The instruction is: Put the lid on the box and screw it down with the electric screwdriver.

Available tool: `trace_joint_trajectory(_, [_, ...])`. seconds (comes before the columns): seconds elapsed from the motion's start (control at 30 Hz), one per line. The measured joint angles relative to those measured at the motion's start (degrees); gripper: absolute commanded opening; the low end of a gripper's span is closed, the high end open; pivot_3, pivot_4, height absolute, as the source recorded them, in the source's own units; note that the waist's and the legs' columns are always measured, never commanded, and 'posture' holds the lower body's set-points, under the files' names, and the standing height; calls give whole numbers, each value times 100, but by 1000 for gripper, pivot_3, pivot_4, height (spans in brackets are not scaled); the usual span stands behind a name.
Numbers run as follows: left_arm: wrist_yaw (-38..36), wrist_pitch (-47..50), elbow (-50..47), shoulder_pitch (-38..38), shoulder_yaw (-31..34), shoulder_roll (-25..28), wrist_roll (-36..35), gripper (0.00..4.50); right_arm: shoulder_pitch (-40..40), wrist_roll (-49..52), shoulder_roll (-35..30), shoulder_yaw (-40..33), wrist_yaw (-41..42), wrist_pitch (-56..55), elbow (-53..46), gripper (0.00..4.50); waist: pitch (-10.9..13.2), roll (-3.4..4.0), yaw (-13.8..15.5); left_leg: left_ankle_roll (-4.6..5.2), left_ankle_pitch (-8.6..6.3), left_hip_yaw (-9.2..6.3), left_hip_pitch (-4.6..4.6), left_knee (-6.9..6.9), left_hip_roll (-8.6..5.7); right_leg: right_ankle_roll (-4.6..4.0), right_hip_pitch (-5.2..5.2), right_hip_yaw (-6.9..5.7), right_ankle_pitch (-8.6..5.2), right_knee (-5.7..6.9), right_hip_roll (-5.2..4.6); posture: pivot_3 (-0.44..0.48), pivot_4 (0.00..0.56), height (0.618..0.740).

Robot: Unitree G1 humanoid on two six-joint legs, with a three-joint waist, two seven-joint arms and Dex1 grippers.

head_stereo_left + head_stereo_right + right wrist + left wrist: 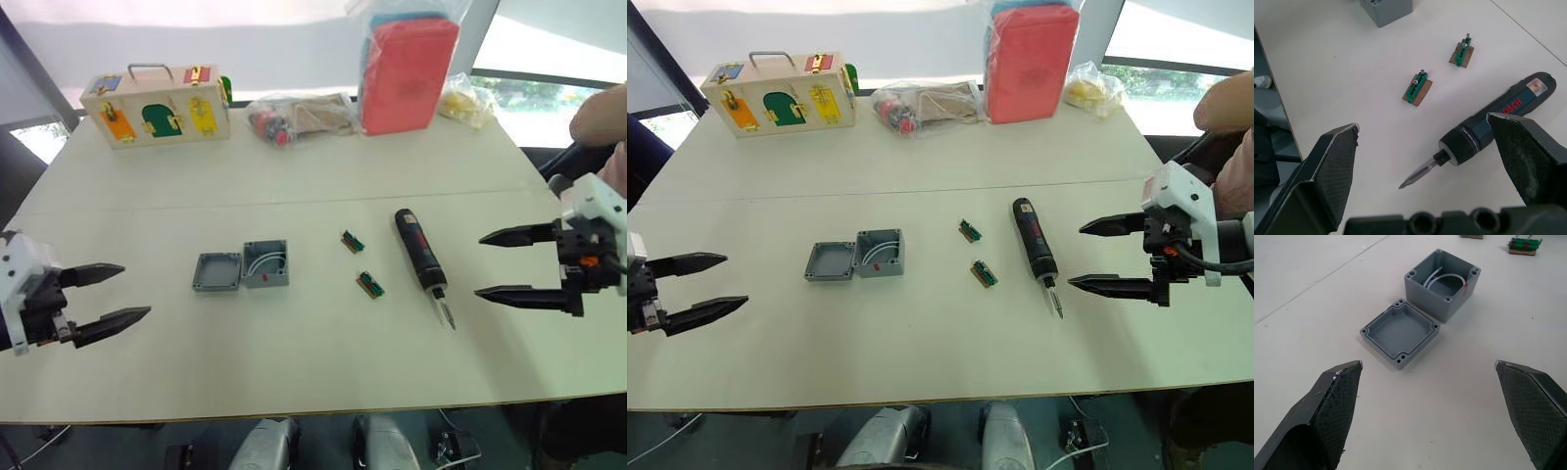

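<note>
Table [323, 186]: pale top with a seam running across it, carrying everything else.
Wooden latch box [157, 106]: stands at the far left edge, with coloured doors and a metal handle.
Red pack [409, 70]: upright in clear wrap at the far edge, with a bag of small parts [299, 116] to its left and a yellowish bag [466, 100] to its right.
Person's arm [600, 113]: comes in at the far right, behind the right arm.
Right gripper [492, 264]: fingers spread wide, holding nothing, hovering just right of the electric screwdriver's tip.
Left gripper [116, 294]: fingers parted, empty, well to the left of the lid.
Electric screwdriver [420, 255]: lies flat right of centre, bit pointing toward the near edge. The right wrist view shows its collar, its metal bit and red lettering on the body, which the head views do not resolve.
Box [265, 262]: sits open-side up near the middle of the table. The left wrist view shows a white wire coiled inside and a small red mark on one edge.
Lid [217, 271]: lies hollow side up just beside the box on its left. The left wrist view shows corner holes and a narrow gap between the two.
Green connector blocks [353, 241], [370, 284]: two, between the box and the screwdriver. The right wrist view shows small screws standing in them.
</note>
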Motion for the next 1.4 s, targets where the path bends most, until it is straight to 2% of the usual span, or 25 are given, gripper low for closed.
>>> trace_joint_trajectory(0.6, [-90, 0, -82, -11, 0, -59, 100, 4465, -468, 116, 98, 452, -321, 196, -174, 4500, 0, 0, -1, -7, 4, 4, -20, 11, 8, -16, -22, 0, 12, 6, 8, 0, 150, 740])
trace_joint_trajectory(0.9, [27, -64, -98, -306, -247, -125, 151, 4465, -1139, 115, 465, 1129, -708, 279, -201, 4500, -1, 0, -3, -12, 7, 5, -19, 17, 11, -22, -22, 0, 19, 10, 12, 0, 150, 740])
trace_joint_trajectory(1.03, [147, -596, 27, -638, -909, -231, 578, 4465, -1843, -164, 1034, 2018, -927, 256, -272, 4500, -3, 2, -27, -29, 18, 11, -16, 19, 19, -24, -24, 7, 31, 12, 24, 0, 150, 740])
trace_joint_trajectory(1.13, [273, -985, 320, -1058, -1585, -350, 974, 4465, -2451, -585, 1795, 2864, -1118, 153, -200, 4500, -4, -2, -63, -42, 26, 9, -15, 19, 31, -32, -25, 7, 43, 13, 36, 0, 150, 740])
trace_joint_trajectory(1.27, [328, -1454, 807, -1661, -2374, -524, 1432, 4465, -3246, -1450, 3234, 4071, -1647, 18, 563, 4500, -8, -7, -157, -79, 48, 5, -19, 15, 32, -38, -37, 7, 55, 24, 38, 0, 150, 740])
trace_joint_trajectory(1.4, [346, -1670, 1152, -1999, -2719, -631, 1624, 4465, -3805, -2064, 4387, 4864, -2013, -1, 1304, 4500, -9, -10, -261, -82, 52, 7, -40, 15, 32, -40, -69, 5, 57, 33, 40, 0, 150, 740])
